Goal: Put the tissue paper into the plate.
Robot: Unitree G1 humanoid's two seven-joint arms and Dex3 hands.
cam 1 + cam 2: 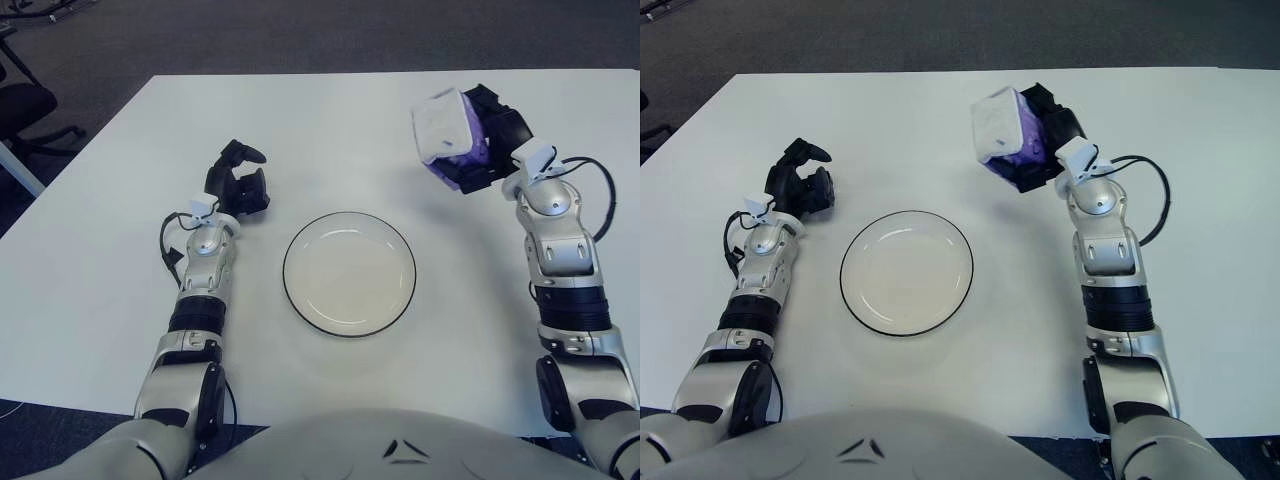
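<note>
White-and-purple tissue pack (446,136) gripped in your right hand (485,140).
The plate (349,273) lies below-left of it; your left hand (236,186) sits beside the plate, curled, holding nothing.

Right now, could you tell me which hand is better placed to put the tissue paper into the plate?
The right hand: it already grips the tissue paper, lifted beyond the plate's right rim. The left hand shows left of the plate, holding nothing.

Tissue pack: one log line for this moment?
right robot hand: holds tissue pack raised | plate: empty | left robot hand: left of plate
</note>
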